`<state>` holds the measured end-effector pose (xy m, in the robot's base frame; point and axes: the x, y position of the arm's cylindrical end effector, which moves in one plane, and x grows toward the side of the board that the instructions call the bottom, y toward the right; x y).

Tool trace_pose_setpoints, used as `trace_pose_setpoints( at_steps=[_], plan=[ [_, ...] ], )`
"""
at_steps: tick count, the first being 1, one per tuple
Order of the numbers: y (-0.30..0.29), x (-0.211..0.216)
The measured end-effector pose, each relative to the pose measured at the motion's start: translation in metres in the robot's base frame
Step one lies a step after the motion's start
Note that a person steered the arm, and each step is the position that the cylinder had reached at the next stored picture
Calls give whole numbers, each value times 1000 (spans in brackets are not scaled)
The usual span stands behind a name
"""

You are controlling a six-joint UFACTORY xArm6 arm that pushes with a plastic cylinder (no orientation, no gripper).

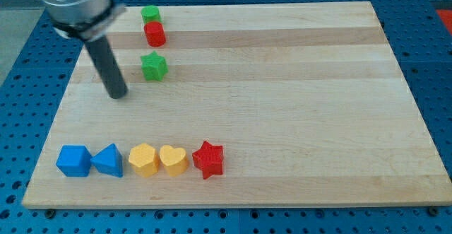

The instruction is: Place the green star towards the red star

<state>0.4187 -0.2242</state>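
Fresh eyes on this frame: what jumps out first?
The dark rod at the view's upper left, with my tip just left of the green star, a small gap between them. Then the row along the view's bottom left: blue cube, blue triangle, yellow hexagon, yellow heart, and the red star at its right end.

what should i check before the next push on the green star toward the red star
1. My tip located: ok, at the view's left of the green star block, apart from it.
2. Red star block located: ok, at the bottom row's right end, beside the yellow heart block.
3. Tip on the star's far side from the target: not ok, it sits left, not upper-left.
4. Path between the stars free of blocks: ok.
5. Red cylinder block near the start: ok, apart from the star.
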Motion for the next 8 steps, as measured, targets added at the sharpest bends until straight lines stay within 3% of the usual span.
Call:
trace_pose_setpoints(
  at_steps=[1, 2, 6, 8],
  plan=[
    [-5, -47],
    [11, -67],
    [116, -36],
    [136, -3]
  ],
)
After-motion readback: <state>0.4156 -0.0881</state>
